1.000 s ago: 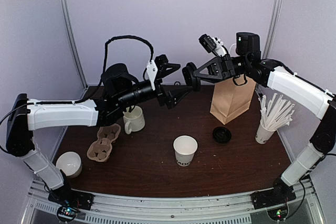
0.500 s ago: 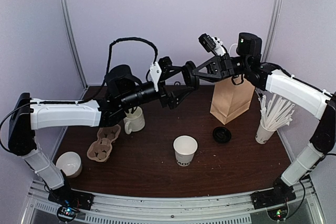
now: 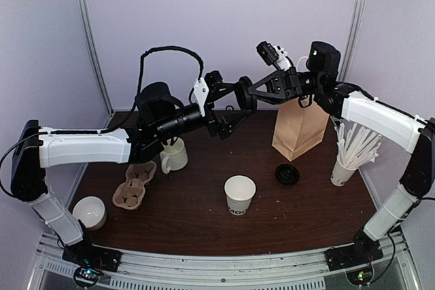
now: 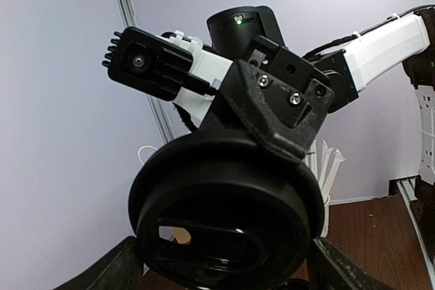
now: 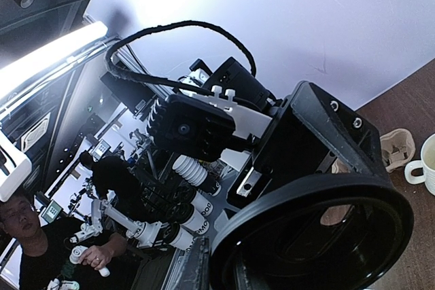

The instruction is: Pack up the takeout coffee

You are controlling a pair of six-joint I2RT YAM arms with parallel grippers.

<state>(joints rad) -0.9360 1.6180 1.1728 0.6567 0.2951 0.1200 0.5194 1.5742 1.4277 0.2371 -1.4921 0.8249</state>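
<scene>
The takeout coffee cup point(image 3: 239, 195), white paper with dark letters, stands open and lidless on the dark table, front of centre. High above the table's back, a black plastic lid point(image 3: 245, 94) hangs between both arms. My right gripper point(image 3: 251, 93) is shut on its edge. My left gripper point(image 3: 237, 100) is wide open around it, just starting to close, and in the left wrist view its fingers point(image 4: 115, 269) are at both sides of the lid's rim point(image 4: 224, 215). The lid point(image 5: 312, 229) fills the lower right wrist view, with the left gripper's body behind it.
A brown paper bag point(image 3: 299, 127) stands at the back right, a second black lid point(image 3: 287, 174) lying in front of it. A white cup of straws point(image 3: 343, 168) is at the right edge. At the left are a cream mug point(image 3: 173, 155), a cardboard cup carrier point(image 3: 136, 185) and a white bowl point(image 3: 90, 212).
My left arm has barely moved right, its fingers around the lid that the right gripper holds. The left jaws have narrowed slightly onto the rim.
</scene>
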